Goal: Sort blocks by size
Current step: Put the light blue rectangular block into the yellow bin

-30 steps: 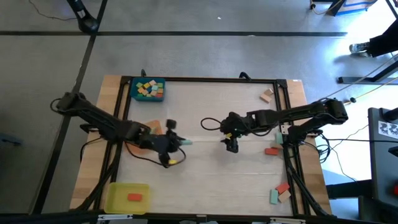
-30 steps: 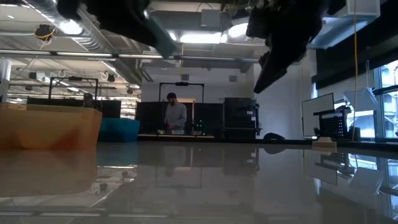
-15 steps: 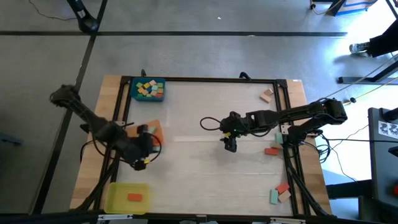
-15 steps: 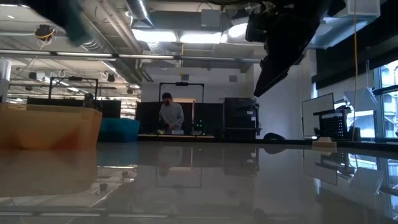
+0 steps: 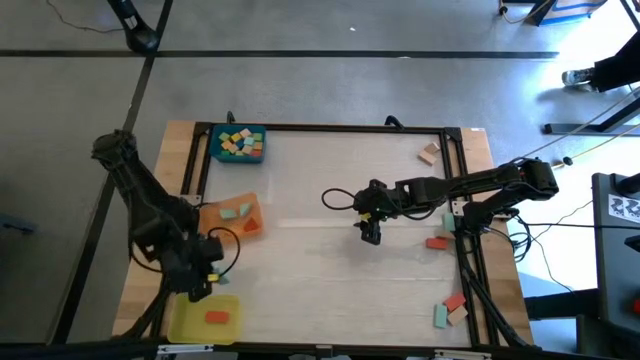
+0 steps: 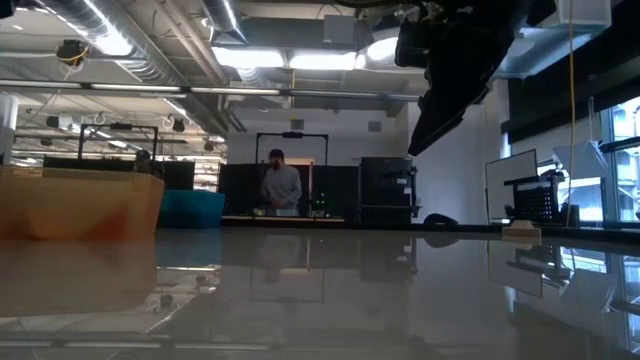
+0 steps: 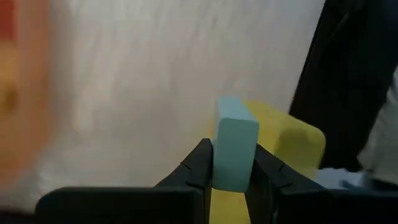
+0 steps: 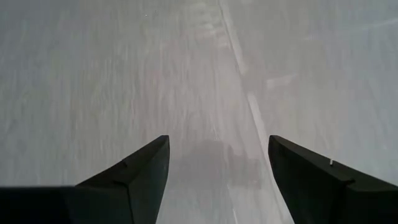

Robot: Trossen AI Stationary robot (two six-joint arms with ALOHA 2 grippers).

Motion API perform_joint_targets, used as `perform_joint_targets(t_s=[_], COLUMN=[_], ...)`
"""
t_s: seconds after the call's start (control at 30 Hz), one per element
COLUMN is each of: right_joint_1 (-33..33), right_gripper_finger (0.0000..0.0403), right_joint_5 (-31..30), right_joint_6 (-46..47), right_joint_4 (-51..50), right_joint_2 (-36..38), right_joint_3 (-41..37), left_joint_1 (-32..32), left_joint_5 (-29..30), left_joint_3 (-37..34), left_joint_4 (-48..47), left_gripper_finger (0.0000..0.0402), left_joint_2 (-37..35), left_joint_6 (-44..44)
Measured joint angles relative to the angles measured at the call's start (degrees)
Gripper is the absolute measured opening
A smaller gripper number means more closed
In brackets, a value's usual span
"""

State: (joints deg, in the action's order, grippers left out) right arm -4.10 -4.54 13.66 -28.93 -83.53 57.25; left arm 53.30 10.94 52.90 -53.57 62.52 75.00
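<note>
Two arms: both over the desk (image 5: 330,270), seen from above.
Left gripper: the left gripper (image 5: 203,285) sits toward 8 o'clock on the desk, just at the 12 o'clock edge of the yellow tray (image 5: 190,322); its jaws are closed narrowly on a pale teal block (image 7: 234,152).
Held block: a short bar with flat faces and squared corners, standing up between the two dark fingers (image 7: 196,165), with the yellow tray's corner showing behind it in the left wrist view.
Right gripper: the right gripper (image 5: 371,235) hangs near the desk's centre, jaws spread wide with nothing between them, bare desk below.
Blue tray: the blue tray (image 5: 258,155) at 11 o'clock holds a heap of small yellow, orange and teal blocks (image 5: 238,142).
Orange tray: the orange tray (image 5: 252,222) at 9 o'clock carries two teal pieces (image 5: 230,212).
Yellow tray contents: one red-orange block (image 5: 216,317).
Loose blocks: a tan one (image 5: 429,153) at 1 o'clock, a red one (image 5: 436,242) at 3 o'clock, and red and teal pieces (image 5: 448,310) at 5 o'clock.
Surface: pale, glossy, wood-edged, framed by black rails.
Room: wide hall with ceiling ducts and strip lights; a person (image 6: 280,185) stands at a far bench.
</note>
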Motion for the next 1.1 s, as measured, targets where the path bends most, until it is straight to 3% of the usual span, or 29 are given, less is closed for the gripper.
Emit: perform_joint_targets(t_s=[0.13, 0.33, 0.63, 1.1], right_joint_1=[0.0, 0.0, 0.02, 0.02], right_gripper_finger=[0.0269, 0.0269, 0.0269, 0.0269], right_joint_5=[0.0, -0.57, -1.09, -1.99], right_joint_6=[0.0, -0.36, -0.42, -0.43], right_joint_4=[0.0, 0.0, 0.0, -0.4], right_joint_2=[0.0, 0.0, -0.02, -0.04], right_joint_3=[0.0, 0.0, 0.0, 0.0], left_joint_1=[5.46, 9.74, 10.23, 10.12], left_joint_5=[-0.7, -0.8, -1.0, -4.2], left_joint_3=[0.01, -0.02, -0.02, -0.02], left_joint_4=[1.04, 6.49, 13.27, 12.08], left_gripper_finger=[0.0053, 0.0057, 0.0058, 0.0059], left_joint_2=[2.8, 8.19, 13.91, 16.77], left_joint_6=[9.88, 13.6, 14.14, 16.4])
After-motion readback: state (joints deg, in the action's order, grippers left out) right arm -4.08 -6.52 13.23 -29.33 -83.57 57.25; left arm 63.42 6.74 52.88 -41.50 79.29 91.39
